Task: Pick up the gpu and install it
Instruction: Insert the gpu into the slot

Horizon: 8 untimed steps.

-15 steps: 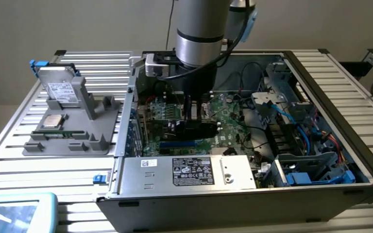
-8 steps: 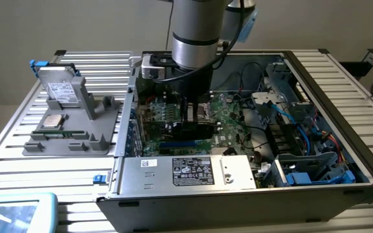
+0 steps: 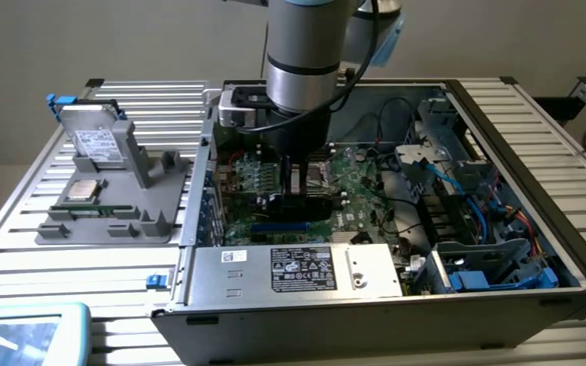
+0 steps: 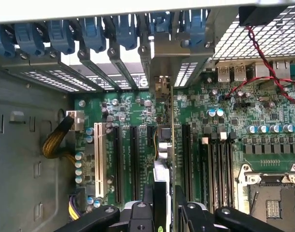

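Pinching the gpu (image 4: 164,145) edge-on, the gripper (image 4: 163,200) is positioned inside the open case (image 3: 375,313), over the motherboard (image 4: 220,121) toward the exterior view's left. The gpu is held upright, apparently so its edge is lined up with a slot (image 4: 134,159).

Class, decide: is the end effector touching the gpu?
Touching. The wrist view shows the end effector shut on the gpu, which is seen edge-on, with its fingers pressed against both faces.
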Tool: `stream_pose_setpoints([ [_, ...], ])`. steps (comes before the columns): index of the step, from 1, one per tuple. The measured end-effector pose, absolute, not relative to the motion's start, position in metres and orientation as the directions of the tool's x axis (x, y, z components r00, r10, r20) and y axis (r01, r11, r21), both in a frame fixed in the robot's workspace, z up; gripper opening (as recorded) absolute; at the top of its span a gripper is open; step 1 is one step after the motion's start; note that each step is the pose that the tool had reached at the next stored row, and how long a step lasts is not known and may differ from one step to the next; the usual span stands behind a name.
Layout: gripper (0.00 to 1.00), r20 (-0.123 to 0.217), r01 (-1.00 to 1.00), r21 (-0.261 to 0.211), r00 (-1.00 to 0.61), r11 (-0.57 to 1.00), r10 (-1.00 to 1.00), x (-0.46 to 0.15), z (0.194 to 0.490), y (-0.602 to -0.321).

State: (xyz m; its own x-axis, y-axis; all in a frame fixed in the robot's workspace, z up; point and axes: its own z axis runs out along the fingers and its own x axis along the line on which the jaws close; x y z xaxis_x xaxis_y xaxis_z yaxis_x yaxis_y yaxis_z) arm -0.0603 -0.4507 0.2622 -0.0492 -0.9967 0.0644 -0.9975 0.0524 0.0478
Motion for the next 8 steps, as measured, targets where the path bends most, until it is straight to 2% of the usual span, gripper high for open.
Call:
stream_pose_setpoints([
  [8, 0.27, 0.064, -0.997, 0.048, -0.049, 0.052, -0.997, -0.0631, 0.2594, -0.4508],
])
